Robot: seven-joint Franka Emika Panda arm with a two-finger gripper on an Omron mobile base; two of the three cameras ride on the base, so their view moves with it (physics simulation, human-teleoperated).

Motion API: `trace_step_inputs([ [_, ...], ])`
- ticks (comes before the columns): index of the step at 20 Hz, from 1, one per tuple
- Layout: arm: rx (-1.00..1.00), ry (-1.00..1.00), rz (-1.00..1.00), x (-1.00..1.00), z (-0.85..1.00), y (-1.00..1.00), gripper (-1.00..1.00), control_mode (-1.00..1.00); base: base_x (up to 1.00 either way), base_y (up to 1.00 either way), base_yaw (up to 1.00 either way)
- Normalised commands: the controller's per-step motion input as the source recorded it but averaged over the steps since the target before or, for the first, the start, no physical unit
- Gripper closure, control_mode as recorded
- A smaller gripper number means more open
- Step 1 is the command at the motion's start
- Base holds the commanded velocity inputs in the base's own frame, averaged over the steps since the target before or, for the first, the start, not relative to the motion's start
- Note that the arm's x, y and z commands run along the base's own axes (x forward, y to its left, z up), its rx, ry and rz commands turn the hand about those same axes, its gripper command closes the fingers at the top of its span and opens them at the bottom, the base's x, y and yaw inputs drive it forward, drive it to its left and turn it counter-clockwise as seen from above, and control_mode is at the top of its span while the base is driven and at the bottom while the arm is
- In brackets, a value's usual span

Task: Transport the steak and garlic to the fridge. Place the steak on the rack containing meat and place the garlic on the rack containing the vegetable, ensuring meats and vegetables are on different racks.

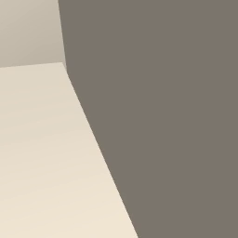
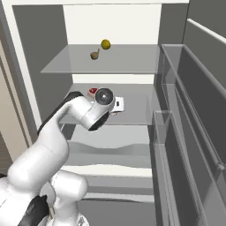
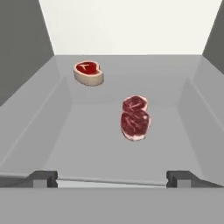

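So we've got the gripper (image 3: 112, 179) spread about as wide as it goes, one fingertip (image 3: 43, 178) at each side of the hand view, holding and touching nothing. The steak (image 3: 135, 118) lies flat on the grey middle rack (image 2: 137, 112) of the fridge (image 2: 174, 26), a little beyond the fingers and apart from them. Farther back and to the left on that same rack sits a thicker meat cut (image 3: 89, 72). The rack above carries a yellow round item (image 2: 105, 44) and a brownish one (image 2: 94, 55).

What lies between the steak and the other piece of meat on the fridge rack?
Nothing: in the hand view, bare grey rack separates the steak from the other meat.
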Motion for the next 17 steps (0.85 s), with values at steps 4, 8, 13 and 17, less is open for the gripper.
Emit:
trace_step_inputs([
  [4, 0.00, 0.00, -0.04, -1.00, 0.71, 0.00, -1.00, -1.00, 0.00, 0.00, 0.00],
  [8, 0.00, 0.00, -0.05, -1.00, 0.65, 0.01, -1.00, -1.00, 0.00, 0.00, 0.00],
  [13, 0.00, 0.00, -0.06, -1.00, 0.66, 0.13, -1.00, -1.00, 0.00, 0.00, 0.00],
  [17, 0.00, 0.00, -0.06, -1.00, 0.67, 0.08, -1.00, -1.00, 0.00, 0.00, 0.00],
])
